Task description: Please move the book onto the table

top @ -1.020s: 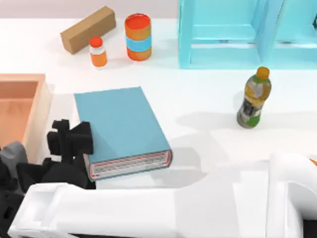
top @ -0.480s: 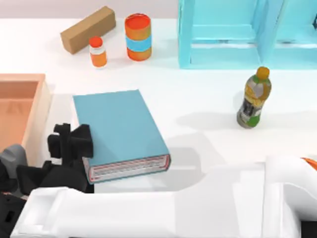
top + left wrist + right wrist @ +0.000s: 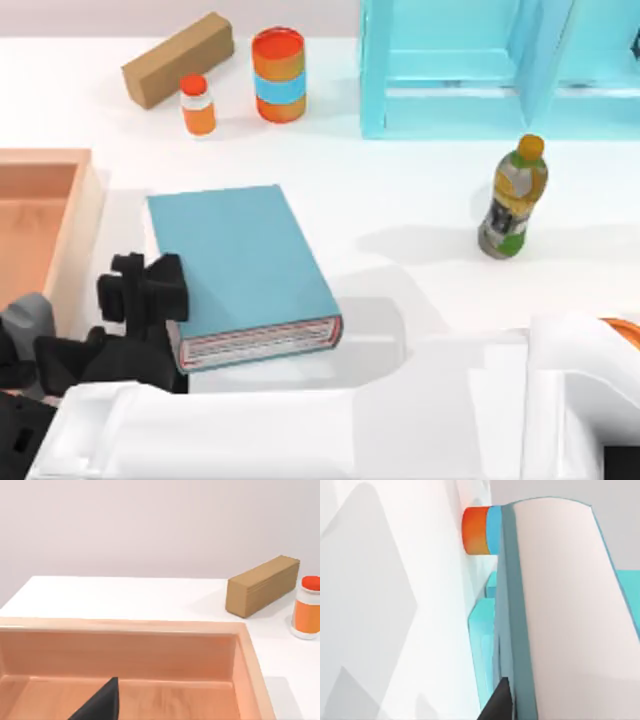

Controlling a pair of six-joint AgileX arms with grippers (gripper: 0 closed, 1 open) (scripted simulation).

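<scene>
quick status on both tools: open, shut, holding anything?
Left tool: cannot be told; it is over the wooden tray.
Right tool: closed on the book, gripping its left edge.

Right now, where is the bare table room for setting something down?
Widest bare patch of table: between the book, shelf unit and bottle. Crowded: the far left, with cardboard block, small jar and can.

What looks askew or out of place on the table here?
The book lies turned at an angle to the table edges, with the right hand at its page-edge side. The cardboard block also lies diagonally. The bottle stands upright; nothing is spilled.
</scene>
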